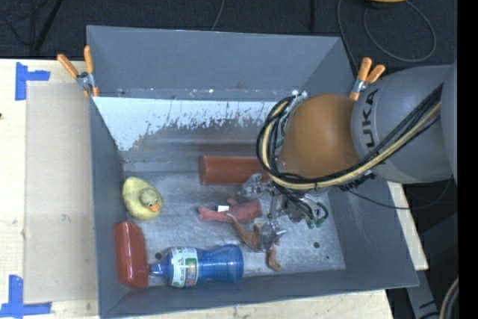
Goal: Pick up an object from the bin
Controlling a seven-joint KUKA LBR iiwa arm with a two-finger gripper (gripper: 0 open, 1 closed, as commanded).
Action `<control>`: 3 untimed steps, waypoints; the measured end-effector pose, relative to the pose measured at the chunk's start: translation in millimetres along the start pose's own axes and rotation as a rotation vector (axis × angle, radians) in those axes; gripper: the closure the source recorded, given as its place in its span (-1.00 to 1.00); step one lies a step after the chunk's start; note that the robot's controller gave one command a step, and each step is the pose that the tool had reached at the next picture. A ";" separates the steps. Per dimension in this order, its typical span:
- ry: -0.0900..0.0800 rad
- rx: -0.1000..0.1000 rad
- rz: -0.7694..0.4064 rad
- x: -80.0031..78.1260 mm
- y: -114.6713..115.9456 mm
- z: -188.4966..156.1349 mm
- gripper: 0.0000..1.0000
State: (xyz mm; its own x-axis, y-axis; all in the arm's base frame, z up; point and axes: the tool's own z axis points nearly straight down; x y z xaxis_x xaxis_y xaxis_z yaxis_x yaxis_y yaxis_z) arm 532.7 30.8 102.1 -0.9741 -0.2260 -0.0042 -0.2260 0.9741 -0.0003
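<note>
gripper (270,229) low in grey metal bin (104,160), we can't tell how open or whether holding | crumpled pink-brown floppy piece (224,213) just left of it, seemingly touching, long axis left-right | blue plastic bottle (209,265) further left, apart

The bin (209,71) floor is free between the duck (142,199) and the brown block (228,169), and in the front right corner. Along the front wall, the red roll (131,254) and the bottle (202,265) lie just beside each other. The arm (321,137) hangs over the reddish scraps (228,213) in the middle.
</note>
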 end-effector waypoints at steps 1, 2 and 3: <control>-0.003 0.001 -0.054 -2.7 8.7 23.6 1.00; -0.003 0.001 -0.054 -2.7 8.7 23.6 1.00; 0.007 -0.002 -0.037 -44.0 4.4 -2.6 1.00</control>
State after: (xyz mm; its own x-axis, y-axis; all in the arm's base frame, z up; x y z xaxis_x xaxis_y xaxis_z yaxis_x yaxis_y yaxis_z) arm 574.6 45.1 104.9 -0.9650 -0.2623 0.0023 -0.2623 0.9650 0.0018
